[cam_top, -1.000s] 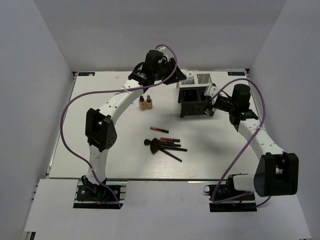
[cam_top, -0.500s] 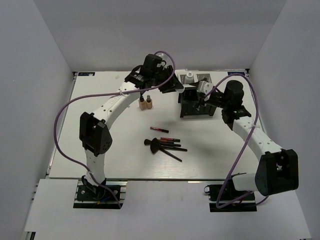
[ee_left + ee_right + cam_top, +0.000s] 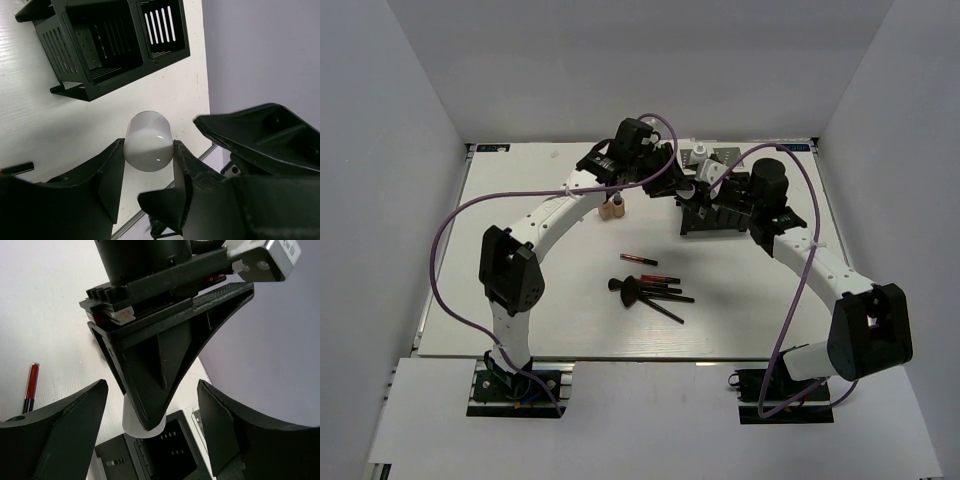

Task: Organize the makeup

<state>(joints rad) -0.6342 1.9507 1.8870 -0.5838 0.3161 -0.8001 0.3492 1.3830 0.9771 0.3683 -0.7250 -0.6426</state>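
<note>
From above, the tiny white jar is hard to pick out, because the two wrists crowd together over the far side of the counter. The left wrist view shows it plainly: the left hand is clenched on the jar, one finger on each side, with its rounded end facing the camera. In the right wrist view only the jar's lower edge peeks out below the left hand's dark finger, just above the black mesh box. I cannot tell which compartment it is nearest.

The right hand is spread wide and grips nothing. The left hand fills the gap between its fingers, and I cannot tell whether the two touch.

In the top view the right arm and hand cover much of the box, so its compartments can't be made out from there. A white-capped bottle stands behind the box near the far edge, too small for its contents to be judged. The two tan bottles are partly hidden under the left arm. Well clear of both arms, a red pencil lies alone mid-counter, and just nearer lies a loose fan of black brushes and pencils. Purple cables loop over both arms.
</note>
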